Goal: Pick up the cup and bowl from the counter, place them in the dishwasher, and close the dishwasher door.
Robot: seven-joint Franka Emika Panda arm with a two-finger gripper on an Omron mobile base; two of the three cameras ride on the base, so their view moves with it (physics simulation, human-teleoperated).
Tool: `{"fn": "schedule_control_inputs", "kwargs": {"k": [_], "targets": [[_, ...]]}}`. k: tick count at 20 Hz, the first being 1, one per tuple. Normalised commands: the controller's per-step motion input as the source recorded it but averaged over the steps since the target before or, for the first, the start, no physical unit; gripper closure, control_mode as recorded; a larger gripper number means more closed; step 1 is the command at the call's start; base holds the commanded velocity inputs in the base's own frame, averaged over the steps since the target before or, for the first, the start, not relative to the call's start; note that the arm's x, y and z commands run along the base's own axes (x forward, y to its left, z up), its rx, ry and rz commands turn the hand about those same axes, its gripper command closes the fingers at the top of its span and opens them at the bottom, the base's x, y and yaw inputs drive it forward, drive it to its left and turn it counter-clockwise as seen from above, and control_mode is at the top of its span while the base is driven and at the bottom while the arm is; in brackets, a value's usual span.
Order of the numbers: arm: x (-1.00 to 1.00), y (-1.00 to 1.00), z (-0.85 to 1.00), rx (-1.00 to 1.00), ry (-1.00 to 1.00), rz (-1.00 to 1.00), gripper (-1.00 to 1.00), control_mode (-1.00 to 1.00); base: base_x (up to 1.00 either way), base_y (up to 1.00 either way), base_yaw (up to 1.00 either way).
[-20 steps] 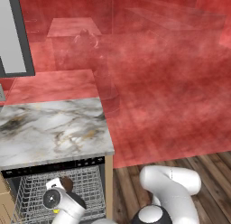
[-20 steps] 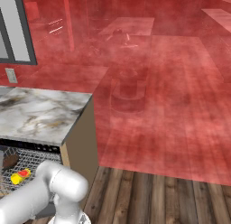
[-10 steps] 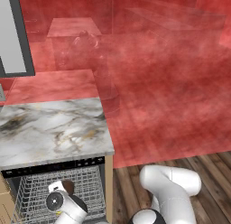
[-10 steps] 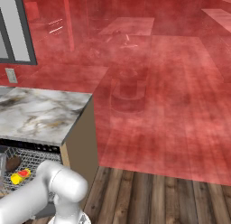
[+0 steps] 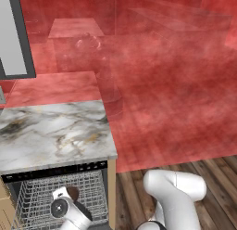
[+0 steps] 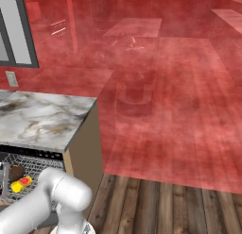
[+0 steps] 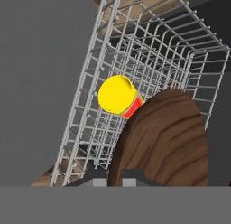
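In the hand view my gripper (image 7: 113, 179) is shut on the rim of the dark brown bowl (image 7: 167, 137), which it holds on edge just over the dishwasher's silver wire rack (image 7: 149, 51). The yellow cup (image 7: 118, 95) lies on its side in that rack, right behind the bowl. The right base view has the bowl (image 6: 16, 171) and the cup (image 6: 21, 184) low in the rack. Part of the bowl (image 5: 72, 193) peeks out above my wrist in the left base view. The grey dishwasher door (image 7: 40, 83) lies open beside the rack. The marble counter (image 5: 51, 131) is bare.
The dishwasher's black control strip (image 5: 60, 171) runs under the counter's edge, with a tan wood side panel (image 5: 111, 192) at the right. Wooden floor (image 6: 156, 204) lies to the right of the unit. My white arm (image 6: 56, 200) reaches down in front of the rack.
The hand and the bowl have sunk a little lower into the rack. The cup has not moved.
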Motion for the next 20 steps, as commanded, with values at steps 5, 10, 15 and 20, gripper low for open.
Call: {"fn": "schedule_control_inputs", "kwargs": {"k": [5, 10, 15, 20], "targets": [[0.21, -0.29, -0.03, 0.0, 0.0, 0.0, 1.0, -1.0, 0.0, 0.0, 0.0], [0.26, -0.27, -0.16, 0.0, 0.0, 0.0, 1.0, -1.0, 0.0, 0.0, 0.0], [0.2, -0.06, -0.49, 0.0, 0.0, 0.0, 1.0, -1.0, 0.0, 0.0, 0.0], [0.14, 0.0, -0.62, 0.0, 0.02, 0.0, 1.0, -1.0, 0.0, 0.0, 0.0]]}}
